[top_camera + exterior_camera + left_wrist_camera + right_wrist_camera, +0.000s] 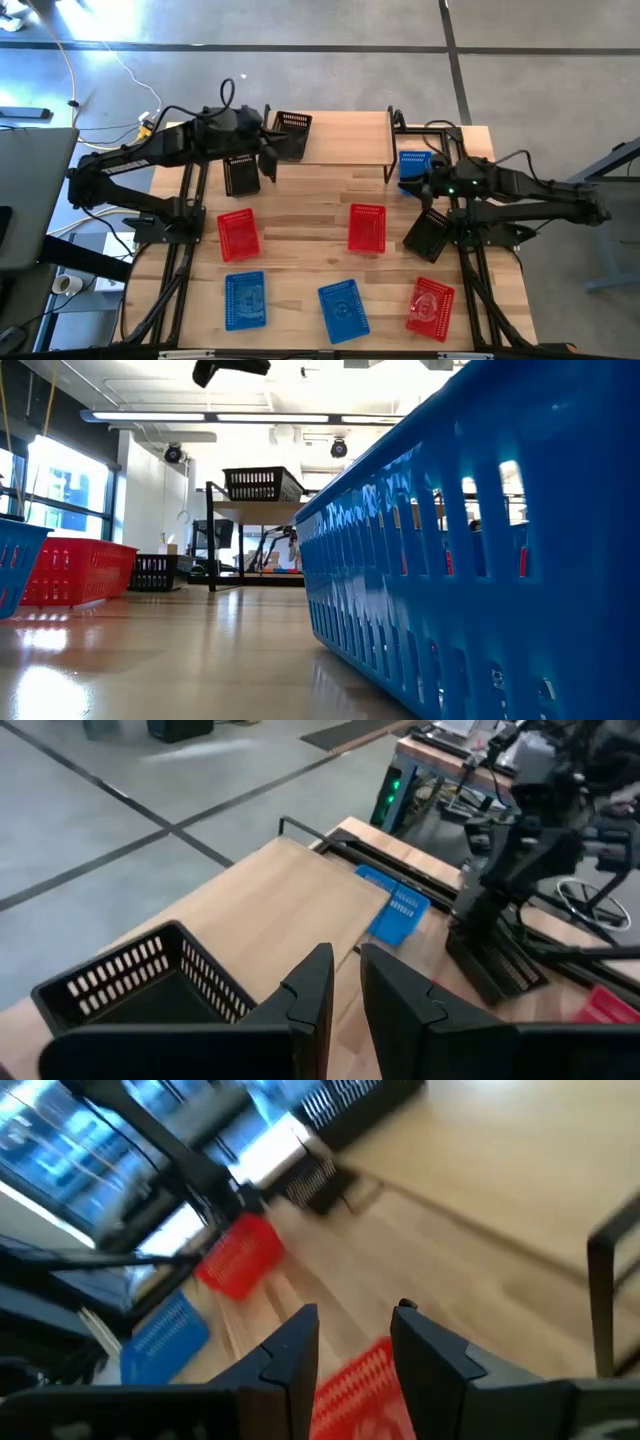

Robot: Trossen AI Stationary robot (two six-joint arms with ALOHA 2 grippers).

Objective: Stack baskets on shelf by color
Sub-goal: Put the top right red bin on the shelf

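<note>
One black basket (293, 128) sits on the shelf (345, 135), at its left end, apparently a little askew. Left gripper (345, 960) hovers just beside it, fingers narrowly apart, nothing between them. Right gripper (355, 1320) hangs spread and empty by the shelf's right legs, over a blue basket (413, 165) that lies on the table (300, 205), not on the plank. We judge the step in hand is the right gripper going for the middle red basket. To do it well, we would take it by one long wall. We would then carry it level, line it up over the clear part of the shelf and lower it straight so it sits flat rather than rides on a rim. We would let go only once it is seated, since a nudge could push the black one off the edge. Count: nine baskets. Three black: one on the shelf, one in front of it, one at the right arm's base (425, 236). Three red (238, 235), all on the table. Three blue, all on the table. One shelf, two arms.
</note>
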